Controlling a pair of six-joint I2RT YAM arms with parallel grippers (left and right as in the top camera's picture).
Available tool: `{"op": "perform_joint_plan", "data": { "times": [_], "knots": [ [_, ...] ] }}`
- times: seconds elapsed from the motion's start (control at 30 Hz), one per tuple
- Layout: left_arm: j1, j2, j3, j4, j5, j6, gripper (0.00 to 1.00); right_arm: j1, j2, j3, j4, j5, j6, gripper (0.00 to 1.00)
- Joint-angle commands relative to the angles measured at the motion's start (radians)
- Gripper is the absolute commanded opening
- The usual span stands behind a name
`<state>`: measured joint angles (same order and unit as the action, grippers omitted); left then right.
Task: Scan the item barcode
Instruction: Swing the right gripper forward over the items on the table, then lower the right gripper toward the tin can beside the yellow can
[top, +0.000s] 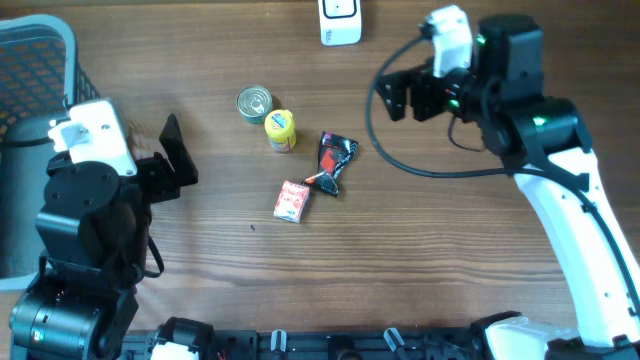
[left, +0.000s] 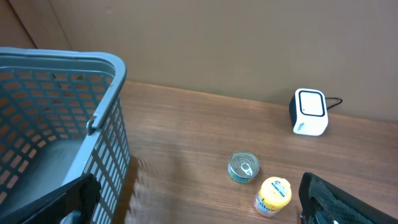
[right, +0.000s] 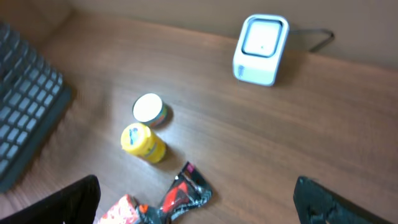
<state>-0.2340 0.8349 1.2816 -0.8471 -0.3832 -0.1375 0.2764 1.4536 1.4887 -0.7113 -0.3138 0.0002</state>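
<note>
The wooden tabletop (top: 420, 260) fills the whole scene. At its far left edge stands a grey-blue plastic basket (top: 30, 60) with a grid wall; the left wrist view shows this wall very near the camera. The left arm is in front of the basket, and the left end effector (top: 178, 158) points toward the middle of the tabletop with its two black fingers spread fully apart and nothing between them. The right arm comes in from the right side, and the right end effector (top: 390, 97) is also wide open and holds nothing; it hangs above the tabletop, to the right of the items. At the far edge, near the middle, stands a white barcode scanner (top: 340, 20) with a dark cable behind it, well apart from both end effectors. The items to scan lie in a loose group in the middle of the tabletop, not touched by any finger. A black and red packet (top: 333, 160) lies on the right of the group. A yellow container (top: 281, 130) stands upright just beside a round tin can (top: 254, 104), which stands upright with a pull-tab on top. A small red box (top: 292, 200) lies flat on the near side of the group, just beside the lower end of the packet.
</note>
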Motion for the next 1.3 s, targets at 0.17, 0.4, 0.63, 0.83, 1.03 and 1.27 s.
{"op": "perform_joint_plan", "data": {
  "times": [0.17,0.4,0.63,0.83,1.03,1.27],
  "knots": [
    [-0.005,0.002,-0.006,-0.060,-0.011,-0.032,1.00,0.103,0.034,0.113,-0.103,-0.047,-0.042,1.00],
    [-0.005,-0.051,-0.006,-0.076,-0.010,-0.055,1.00,0.122,0.105,0.113,-0.076,0.114,0.089,1.00],
    [-0.005,-0.118,-0.006,-0.166,-0.066,-0.056,1.00,0.225,0.418,0.227,-0.126,0.102,0.082,1.00],
    [-0.005,-0.154,-0.006,-0.236,-0.072,-0.085,1.00,0.338,0.488,0.286,-0.114,0.100,-0.025,1.00],
    [-0.005,-0.154,-0.006,-0.247,-0.071,-0.107,1.00,0.460,0.513,0.286,-0.028,0.175,-0.185,1.00],
    [-0.005,-0.154,-0.006,-0.270,-0.071,-0.107,1.00,0.483,0.640,0.286,0.074,0.298,-0.129,1.00]
  ]
}}
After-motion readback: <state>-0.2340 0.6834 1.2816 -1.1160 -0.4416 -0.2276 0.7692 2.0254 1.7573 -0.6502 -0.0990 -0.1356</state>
